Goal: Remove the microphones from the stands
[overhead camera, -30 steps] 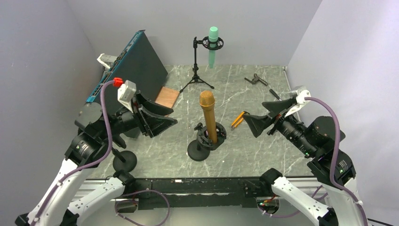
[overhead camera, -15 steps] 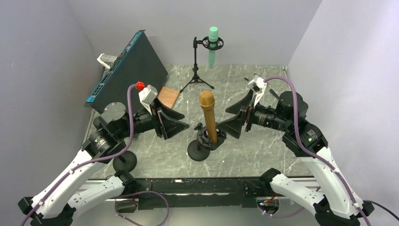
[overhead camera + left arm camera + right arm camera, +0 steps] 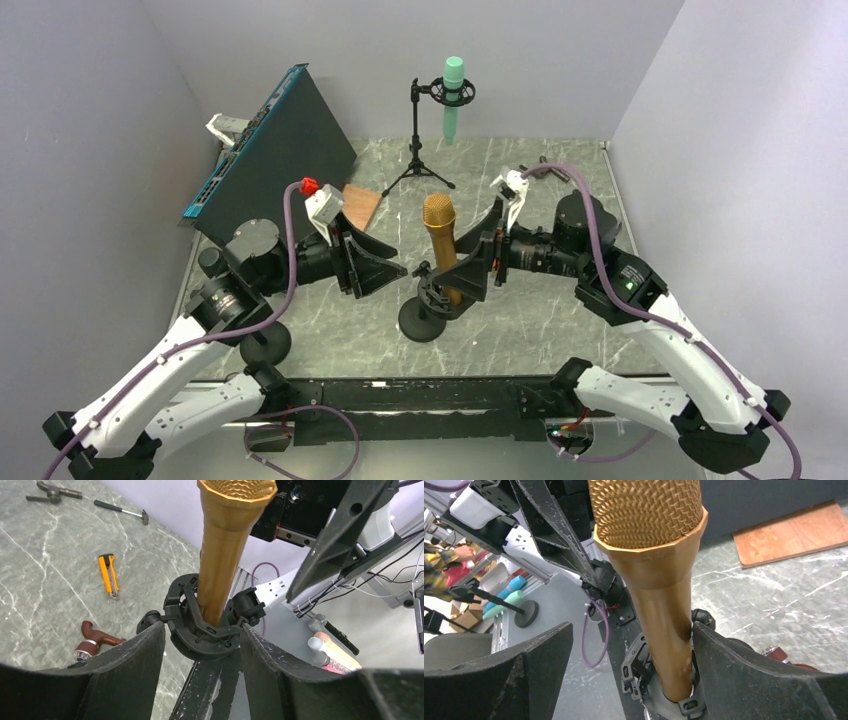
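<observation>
Behind the right pincer [image 3: 456, 278], the microphone [image 3: 438, 214] is half hidden.

The gold microphone [image 3: 439, 225] stands upright in its stand [image 3: 424, 322], the right claw [image 3: 462, 276] straddling it.

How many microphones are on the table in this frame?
2. A gold microphone stands in the black stand in the middle; a green microphone hangs in the tripod at the back. More may be hidden behind the arms.
</observation>
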